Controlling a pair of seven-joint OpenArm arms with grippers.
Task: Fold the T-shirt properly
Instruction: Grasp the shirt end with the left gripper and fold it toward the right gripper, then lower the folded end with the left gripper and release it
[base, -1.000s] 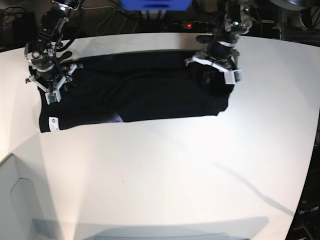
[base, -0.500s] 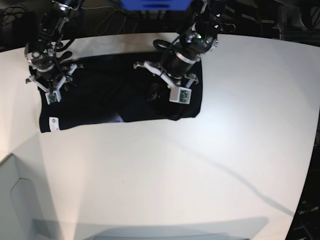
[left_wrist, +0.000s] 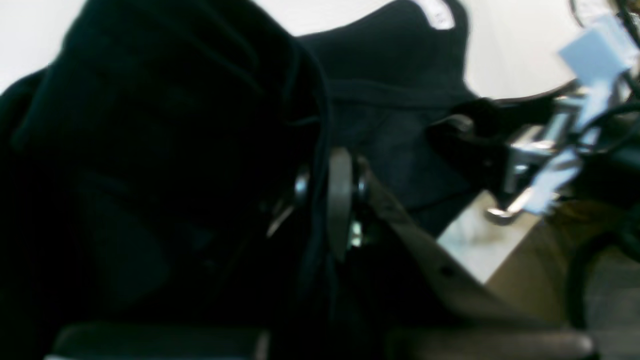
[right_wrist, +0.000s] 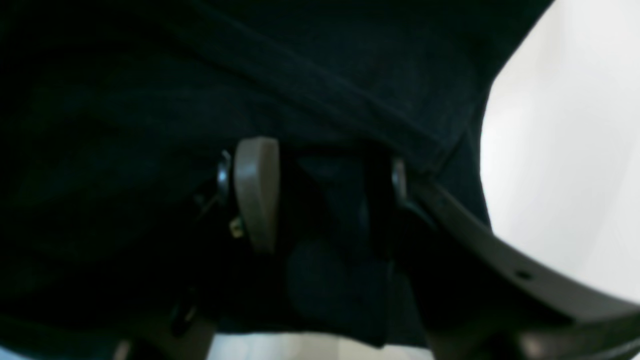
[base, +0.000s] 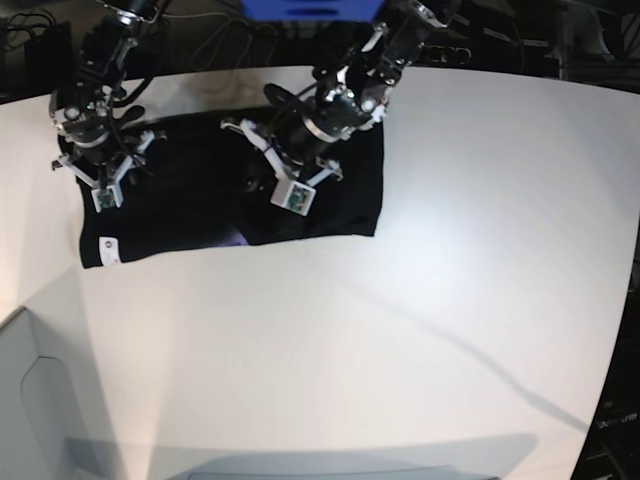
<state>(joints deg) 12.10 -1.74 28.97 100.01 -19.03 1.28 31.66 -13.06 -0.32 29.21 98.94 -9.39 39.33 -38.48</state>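
Observation:
The black T-shirt (base: 180, 210) lies on the white table (base: 450, 320) at the back left, with its white tag (base: 108, 247) at the front left corner. My left gripper (base: 255, 178) hangs over the shirt's middle, shut on a fold of black cloth (left_wrist: 175, 125) that drapes from its pads (left_wrist: 340, 200). The shirt's right part is doubled over to the left. My right gripper (base: 105, 175) hangs over the shirt's left end. Its fingers (right_wrist: 255, 190) stand apart, with dark cloth (right_wrist: 150, 100) under and between them.
A blue box (base: 310, 8), cables and a power strip sit behind the table's far edge. A pale panel (base: 40, 400) stands at the front left. The right arm (left_wrist: 540, 165) shows at the right of the left wrist view.
My left gripper has swept leftward with the shirt's right end, so the cloth is folded over and its right edge now lies much further left. The right gripper has stayed put.

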